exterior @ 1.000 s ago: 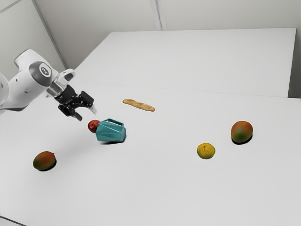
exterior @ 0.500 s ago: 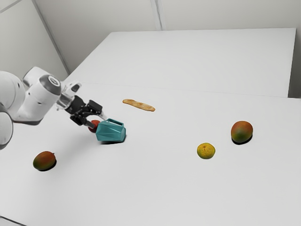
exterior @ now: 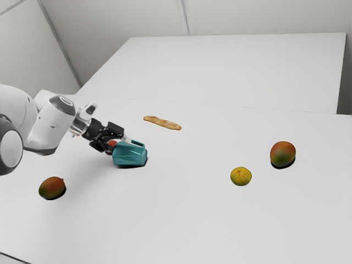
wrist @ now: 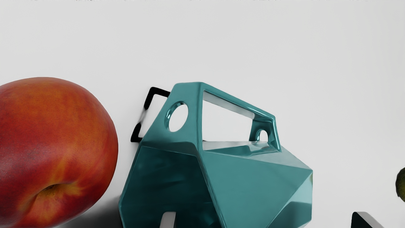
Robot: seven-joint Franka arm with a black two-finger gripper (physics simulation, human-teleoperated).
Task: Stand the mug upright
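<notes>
The mug (exterior: 130, 156) lies on its side on the table (exterior: 209, 220), toward the exterior view's left, with its handle (exterior: 137, 143) raised and its dark end facing the red fruit (wrist: 57, 136). The gripper (exterior: 117, 144) is down at the mug with its fingers spread: in the wrist view one fingertip overlaps the dark end and the other stands out past the opposite end. I cannot tell whether either touches it. The red fruit sits just beside the mug, partly behind the gripper. The bread (exterior: 162, 122) lies farther back; a mango (exterior: 52, 188) is nearer and farther left. Well apart, at the exterior view's right, are the yellow fruit (exterior: 241, 176) and, slightly farther back, a second mango (exterior: 282, 153).
</notes>
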